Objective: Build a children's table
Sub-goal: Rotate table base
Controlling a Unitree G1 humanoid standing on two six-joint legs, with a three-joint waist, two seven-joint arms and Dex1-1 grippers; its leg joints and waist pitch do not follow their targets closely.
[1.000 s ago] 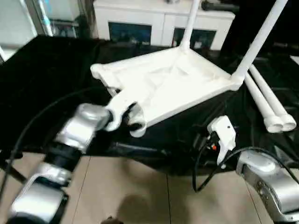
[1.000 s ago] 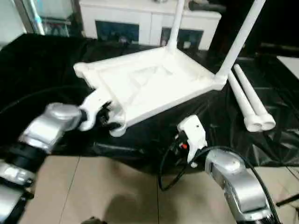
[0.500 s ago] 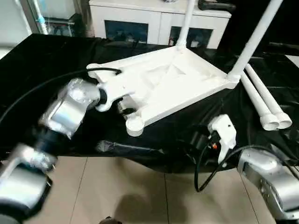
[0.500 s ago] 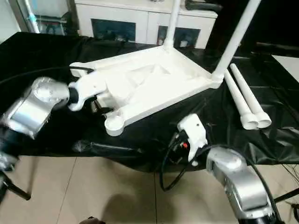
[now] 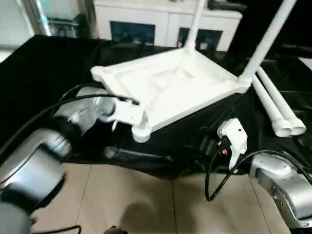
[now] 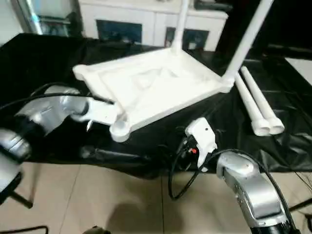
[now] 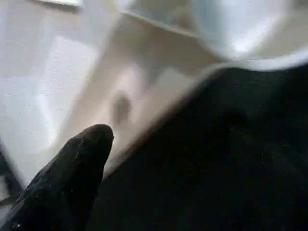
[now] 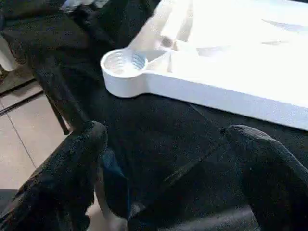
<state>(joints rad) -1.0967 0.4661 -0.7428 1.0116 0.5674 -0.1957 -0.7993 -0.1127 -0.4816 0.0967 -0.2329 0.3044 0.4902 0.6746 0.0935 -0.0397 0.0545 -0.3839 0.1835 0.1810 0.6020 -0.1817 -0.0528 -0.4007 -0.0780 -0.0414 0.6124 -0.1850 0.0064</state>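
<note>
Nearest the camera, the right gripper [image 8: 163,168] hung over the front edge of the black-draped worktop [image 5: 44,73], its two black fingers [image 8: 72,163] spread wide with nothing between them, only black cloth and a strip of tiled floor [image 5: 146,200] below. Its silver forearm [image 5: 282,190] rose from the lower right, bent at the wrist, and a white camera block [image 5: 234,139] with a looping black cable sat above the hand. The fingers pointed toward the near corner socket [image 8: 122,62] of the tabletop [image 5: 170,87] and stayed apart from it. On the left, the left arm [image 5: 44,156] reached forward and inward, the wrist turned so that the left gripper [image 5: 127,113] lay at the tabletop's near left edge, just beside that same socket. In the left wrist view one black finger [image 7: 72,173] stood close against the white plastic; the jaws were open wide and clasped nothing, and whether the finger touched the rim could not be told. The tabletop lay upside down in the middle of the worktop, ribbed underside up, tilted. Two legs [image 5: 268,41] stood upright in its far corner sockets. Two loose legs [image 5: 278,105] lay side by side, touching, toward the right edge. Beyond the worktop stood a white cabinet [image 5: 165,19].
</note>
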